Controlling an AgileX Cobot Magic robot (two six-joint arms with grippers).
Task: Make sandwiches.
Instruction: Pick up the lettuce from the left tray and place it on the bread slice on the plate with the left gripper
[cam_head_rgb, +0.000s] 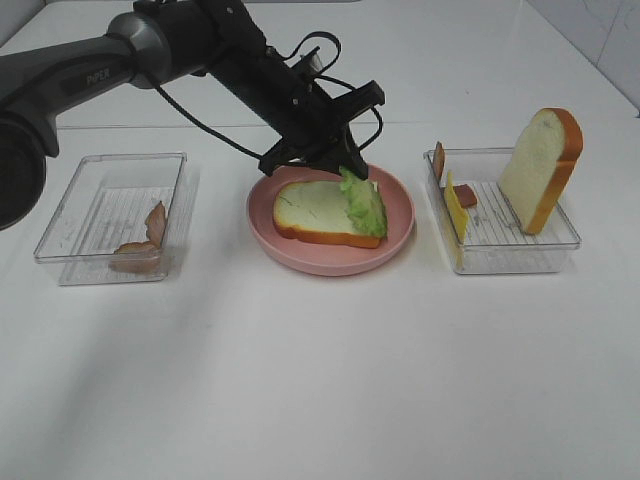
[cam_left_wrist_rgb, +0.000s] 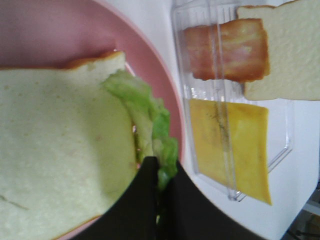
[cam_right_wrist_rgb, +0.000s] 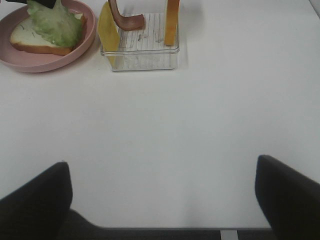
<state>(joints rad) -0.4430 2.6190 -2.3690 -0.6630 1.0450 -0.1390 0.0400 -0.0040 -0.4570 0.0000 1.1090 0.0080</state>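
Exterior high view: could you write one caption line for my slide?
Left end effector shut on green lettuce leaf over white bread slice on round pink plate.

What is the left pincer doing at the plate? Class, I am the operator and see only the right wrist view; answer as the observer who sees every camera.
Observer: The left pincer is shut on the edge of the lettuce, which lies across one end of the bread slice on the pink plate.
Operator: Is anything beyond the plate, off my picture?
Observer: Yes. In the high view a second clear tray stands left of the plate, with bacon pieces in it.
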